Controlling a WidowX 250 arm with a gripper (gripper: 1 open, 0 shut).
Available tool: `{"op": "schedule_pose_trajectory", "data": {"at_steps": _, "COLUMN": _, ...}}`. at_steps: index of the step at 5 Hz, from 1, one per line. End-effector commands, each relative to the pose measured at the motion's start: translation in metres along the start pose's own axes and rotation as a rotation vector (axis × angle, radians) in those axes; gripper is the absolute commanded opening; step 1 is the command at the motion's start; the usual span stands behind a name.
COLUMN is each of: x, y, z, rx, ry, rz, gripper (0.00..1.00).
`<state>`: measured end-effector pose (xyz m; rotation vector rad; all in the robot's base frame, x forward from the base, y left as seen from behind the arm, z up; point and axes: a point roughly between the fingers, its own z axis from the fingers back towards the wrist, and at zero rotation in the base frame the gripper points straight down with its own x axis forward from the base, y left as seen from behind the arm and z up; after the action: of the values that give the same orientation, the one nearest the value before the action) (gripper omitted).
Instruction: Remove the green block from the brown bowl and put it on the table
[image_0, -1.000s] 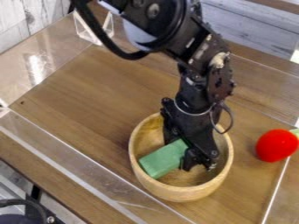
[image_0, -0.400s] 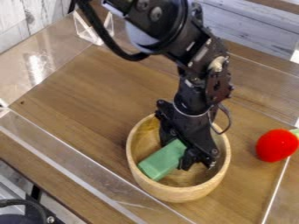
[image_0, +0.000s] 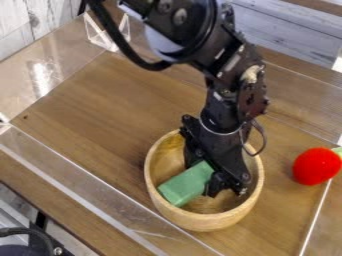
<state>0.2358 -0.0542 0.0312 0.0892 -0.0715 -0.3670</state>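
My pincer (image_0: 225, 178) points straight down into the brown bowl (image_0: 171, 204), its jaws partly spread at the right end of the green block (image_0: 186, 183); whether they actually clamp it I cannot tell. The block lies tilted inside the bowl, its left end low toward the near-left wall. The bowl sits near the front edge of the wood-grain desk (image_0: 107, 110), a red round object (image_0: 317, 165) rests by the right edge, and clear walls (image_0: 40, 50) line the desk's sides.
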Motion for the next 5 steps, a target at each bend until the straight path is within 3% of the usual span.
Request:
{"op": "schedule_pose_trajectory", "data": {"at_steps": 1, "x": 0.006, "y": 0.002, "z": 0.009, "rx": 0.005, "ry": -0.041, "rz": 0.018, "gripper": 0.00}}
{"op": "schedule_pose_trajectory", "data": {"at_steps": 2, "x": 0.006, "y": 0.003, "z": 0.007, "rx": 0.005, "ry": -0.038, "rz": 0.043, "gripper": 0.00}}
{"op": "schedule_pose_trajectory", "data": {"at_steps": 4, "x": 0.000, "y": 0.027, "z": 0.002, "rx": 0.003, "ry": -0.037, "rz": 0.043, "gripper": 0.00}}
{"op": "schedule_pose_trajectory", "data": {"at_steps": 5, "x": -0.008, "y": 0.027, "z": 0.003, "rx": 0.000, "ry": -0.037, "rz": 0.039, "gripper": 0.00}}
